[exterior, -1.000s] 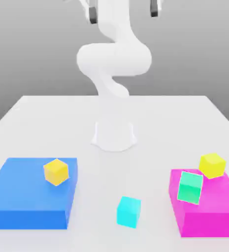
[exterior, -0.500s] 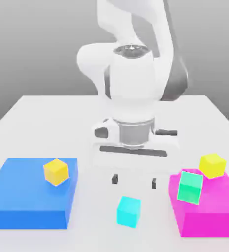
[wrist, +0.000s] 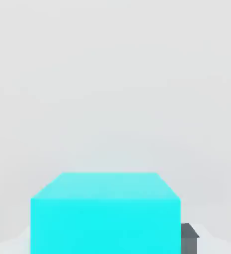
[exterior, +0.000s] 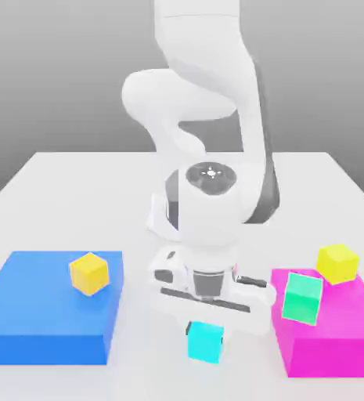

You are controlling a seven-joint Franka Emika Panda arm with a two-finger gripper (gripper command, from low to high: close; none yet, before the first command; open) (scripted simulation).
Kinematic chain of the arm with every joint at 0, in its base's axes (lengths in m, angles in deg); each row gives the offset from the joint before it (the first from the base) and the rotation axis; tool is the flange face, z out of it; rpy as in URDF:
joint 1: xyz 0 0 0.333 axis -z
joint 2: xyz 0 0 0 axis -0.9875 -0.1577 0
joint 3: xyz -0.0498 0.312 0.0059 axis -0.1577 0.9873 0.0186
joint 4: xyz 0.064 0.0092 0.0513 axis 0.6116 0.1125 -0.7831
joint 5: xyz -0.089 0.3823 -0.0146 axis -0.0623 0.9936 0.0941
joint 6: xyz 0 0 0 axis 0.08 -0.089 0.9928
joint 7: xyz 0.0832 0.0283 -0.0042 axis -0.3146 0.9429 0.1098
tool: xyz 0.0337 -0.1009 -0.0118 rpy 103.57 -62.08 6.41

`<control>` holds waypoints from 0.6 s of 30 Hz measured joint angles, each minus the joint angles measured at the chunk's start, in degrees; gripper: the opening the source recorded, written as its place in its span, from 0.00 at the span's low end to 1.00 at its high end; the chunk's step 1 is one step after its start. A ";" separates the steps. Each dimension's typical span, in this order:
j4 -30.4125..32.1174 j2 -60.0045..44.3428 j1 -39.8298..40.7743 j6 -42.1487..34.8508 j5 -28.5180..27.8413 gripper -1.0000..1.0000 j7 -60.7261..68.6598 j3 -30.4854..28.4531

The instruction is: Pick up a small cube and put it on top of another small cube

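Note:
The small cyan cube [exterior: 206, 342] rests on the white table near the front, between the two flat blocks. My gripper [exterior: 206, 332] has come straight down over it and is shut on it, with the hand just above the cube's top. In the hand view the cyan cube [wrist: 105, 213] looms close, with one dark fingertip [wrist: 189, 237] pressed at its side. The mint-green cube [exterior: 303, 298] leans tilted on the magenta block [exterior: 333, 341], toward the exterior view's right of the gripper.
A yellow cube [exterior: 337, 263] sits at the magenta block's back corner. Another yellow cube [exterior: 88, 272] lies on the flat blue block [exterior: 36, 317] at the exterior view's left. The arm's base [exterior: 181, 215] stands mid-table behind the hand.
The arm swung down from high above until the hand reached the cyan cube. The fingers, open half a second ago above the cube, have shut on it.

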 joint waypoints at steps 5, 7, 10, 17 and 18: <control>1.71 9.62 0.40 -7.95 0.99 0.00 0.72 0.62; -0.32 10.91 0.20 -11.85 2.10 0.00 3.88 1.47; -3.51 13.43 -2.29 -18.04 4.89 0.00 12.00 3.70; -8.25 21.34 -8.87 -30.38 6.63 0.00 27.50 6.34; -8.91 22.48 -9.54 -32.13 6.36 0.00 29.33 6.75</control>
